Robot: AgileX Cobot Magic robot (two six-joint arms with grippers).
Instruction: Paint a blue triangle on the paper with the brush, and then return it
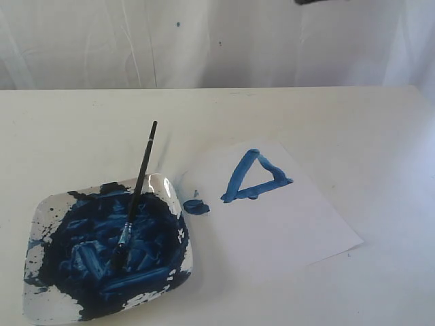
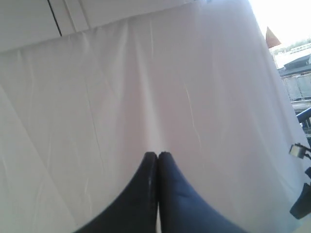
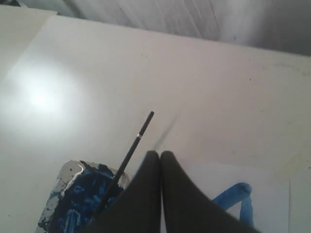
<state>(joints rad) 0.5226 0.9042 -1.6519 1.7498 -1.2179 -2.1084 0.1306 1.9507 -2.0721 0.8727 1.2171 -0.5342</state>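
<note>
The brush [image 1: 138,187] lies with its bristles in the blue-smeared square plate [image 1: 45,207] and its black handle leaning out over the rim; no gripper holds it. On the white paper [image 1: 299,224] sits the blue triangle [image 1: 255,178], a small outline of thick strokes. In the right wrist view my right gripper [image 3: 160,154] is shut and empty, above the table between the brush [image 3: 130,153] and a corner of the blue triangle [image 3: 235,196]. My left gripper [image 2: 157,155] is shut, empty, and faces a white curtain. Neither gripper shows clearly in the exterior view.
A small round blue paint blob [image 1: 196,206] lies on the table between the plate and the paper. A white curtain [image 1: 217,41] hangs behind the table's far edge. A dark bit of an arm [image 1: 319,2] shows at the top.
</note>
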